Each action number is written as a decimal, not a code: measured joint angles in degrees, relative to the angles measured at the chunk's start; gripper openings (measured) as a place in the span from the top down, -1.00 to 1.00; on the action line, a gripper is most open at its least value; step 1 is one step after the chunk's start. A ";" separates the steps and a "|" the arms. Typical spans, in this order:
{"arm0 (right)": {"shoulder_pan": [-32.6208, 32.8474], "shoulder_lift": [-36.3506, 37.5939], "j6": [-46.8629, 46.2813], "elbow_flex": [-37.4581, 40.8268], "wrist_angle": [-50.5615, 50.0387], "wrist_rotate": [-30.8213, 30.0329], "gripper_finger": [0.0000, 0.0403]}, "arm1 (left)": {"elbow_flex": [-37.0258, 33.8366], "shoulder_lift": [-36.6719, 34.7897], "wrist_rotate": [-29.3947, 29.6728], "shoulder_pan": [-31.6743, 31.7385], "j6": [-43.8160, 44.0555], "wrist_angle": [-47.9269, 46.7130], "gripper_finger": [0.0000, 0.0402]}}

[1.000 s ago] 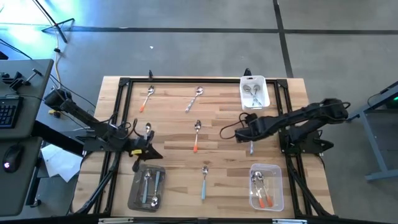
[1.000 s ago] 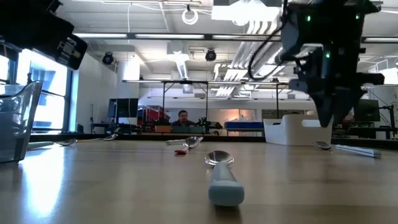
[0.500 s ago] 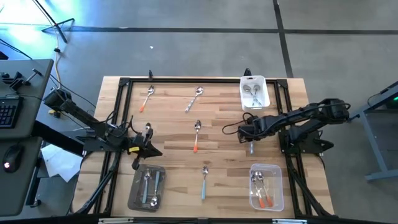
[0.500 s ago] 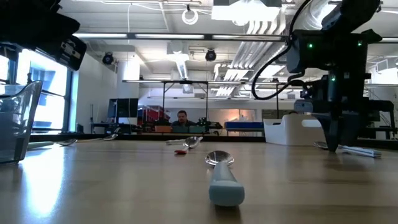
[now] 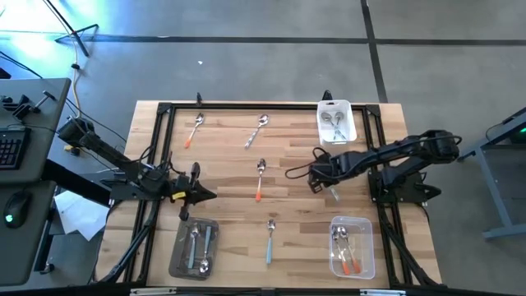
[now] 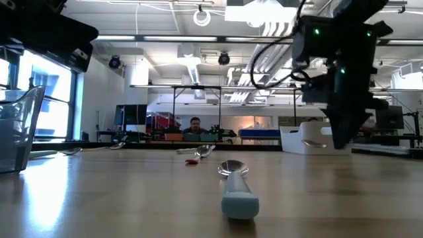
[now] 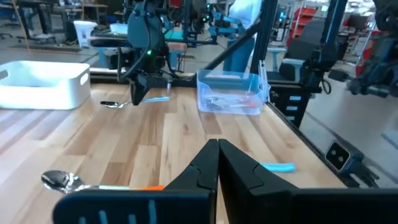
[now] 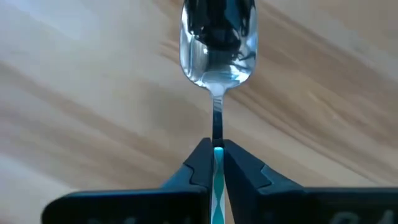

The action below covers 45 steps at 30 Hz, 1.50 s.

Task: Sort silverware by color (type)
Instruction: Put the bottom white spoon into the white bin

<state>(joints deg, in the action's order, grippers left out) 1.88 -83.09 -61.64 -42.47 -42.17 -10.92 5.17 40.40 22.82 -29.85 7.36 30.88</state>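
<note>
My right gripper is shut on a light-blue-handled spoon at mid-right of the table. My left gripper is shut with nothing in it, and points level over the table's left side. Loose spoons lie flat on the wood. Two have orange handles. One is silver, one is blue, and another lies by the left gripper. My right gripper pinches the spoon's thin handle between its two fingertips, where the metal neck meets the blue part. The fingers come from above, pointing steeply down, and lie across the handle. The spoon sits about level, its bowl just above the wood.
A white tub with silver spoons stands at the far right. A clear tub with orange-handled spoons is at the near right, and another tub with spoons at the near left. A black frame rail edges the table.
My right gripper has come down on the blue-handled spoon, shut on its handle and moved a little toward the table's left edge. The spoon has come up off the wood. My left gripper has swung round a little and now points toward the table's middle.
</note>
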 joint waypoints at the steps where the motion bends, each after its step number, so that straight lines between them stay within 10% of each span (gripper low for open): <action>1: 0.12 0.00 0.52 -1.61 -0.56 -0.04 0.93 | 0.02 -0.19 -0.14 0.31 -0.04 0.27 1.00; 14: -13.65 0.17 10.59 -26.43 -25.31 -8.09 0.96 | 0.02 -4.15 -4.42 4.29 -5.27 0.17 1.00; 28: -48.03 -1.34 45.30 -26.09 -9.23 -2.07 0.96 | 0.02 -7.02 -7.85 9.13 -7.37 0.01 1.00; 45: -51.55 -12.27 53.05 -26.02 -8.37 0.24 0.96 | 0.02 -7.00 -9.28 9.64 -5.49 -0.16 1.00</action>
<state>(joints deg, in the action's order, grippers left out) -49.67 -95.36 -8.58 -68.49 -50.54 -10.68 5.19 33.40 13.54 -20.21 1.87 30.72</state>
